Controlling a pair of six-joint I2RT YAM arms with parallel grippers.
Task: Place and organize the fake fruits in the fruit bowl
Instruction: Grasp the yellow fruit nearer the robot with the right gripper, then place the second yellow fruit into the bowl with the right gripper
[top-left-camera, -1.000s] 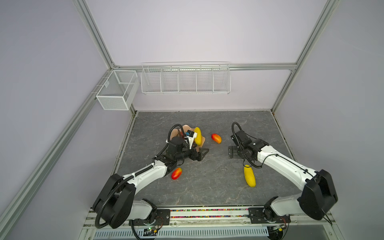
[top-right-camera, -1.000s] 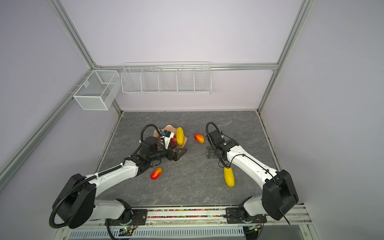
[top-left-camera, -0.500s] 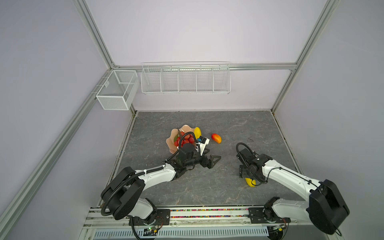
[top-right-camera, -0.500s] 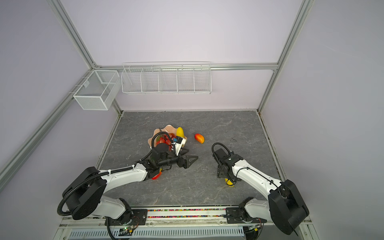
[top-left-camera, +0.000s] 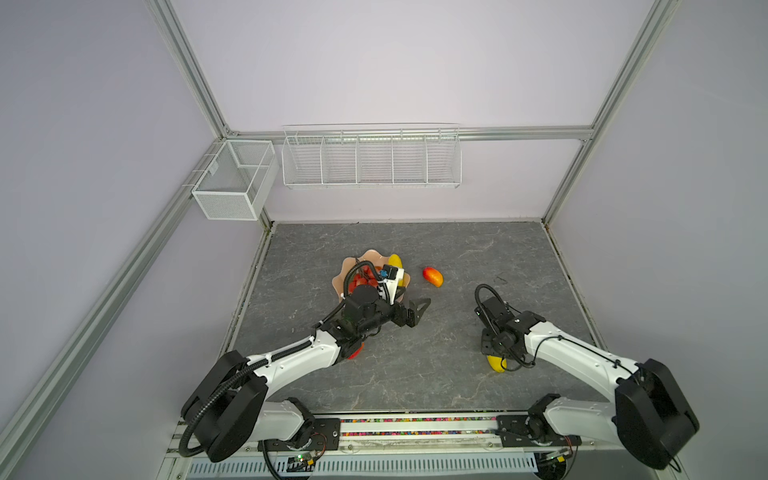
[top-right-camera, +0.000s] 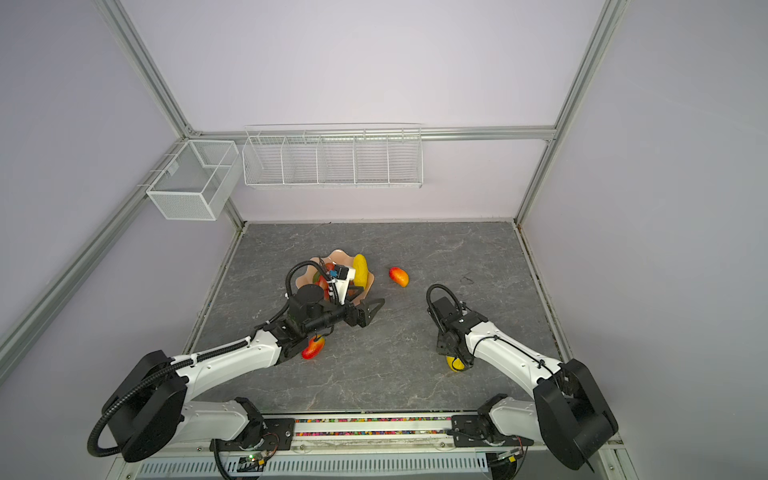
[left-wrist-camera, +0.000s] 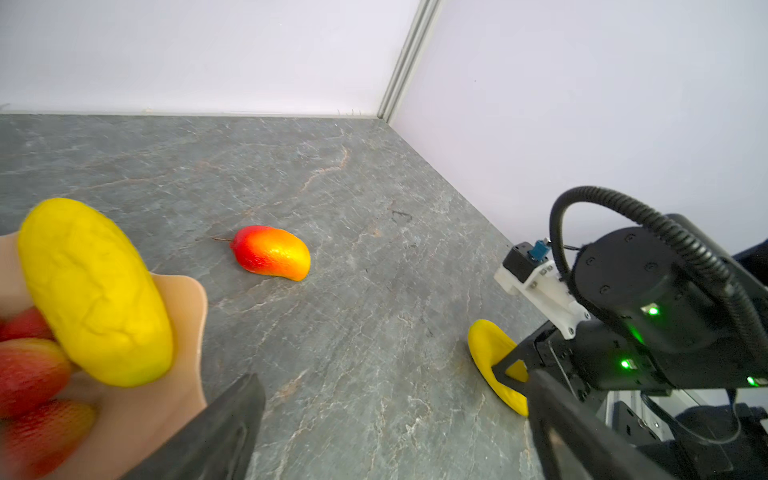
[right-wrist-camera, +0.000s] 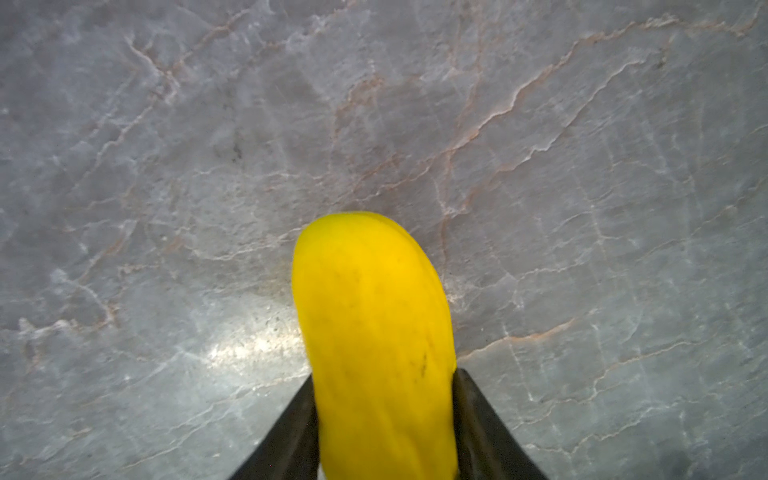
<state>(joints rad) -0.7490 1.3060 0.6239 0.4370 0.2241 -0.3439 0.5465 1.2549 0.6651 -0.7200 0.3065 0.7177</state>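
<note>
The right fingers (right-wrist-camera: 286, 428) have just clamped onto the loose yellow fruit (right-wrist-camera: 374, 311) at the lower right of both top views. The wrist view shows a dark finger pressed against each flank of it. A second ago they stood spread near the middle of the counter (top-left-camera: 415, 374), by the far mango (top-left-camera: 432, 276), and the fruit lay free. Half a second ago they were just coming down over it. I judge the grasp made but not the lift: one end of the fruit seems to sit on the counter.

The left fingers (top-left-camera: 419, 307) are spread and empty. They are still just below and right of the bowl's rim. I can see the grapes (top-left-camera: 368, 276) and the other yellow fruit (top-left-camera: 395, 262) inside.

So two fruits are in and one is in hand. Two mangoes remain out: the far one right of the bowl, and the near mango (top-right-camera: 313, 347) beneath the left arm.
</note>
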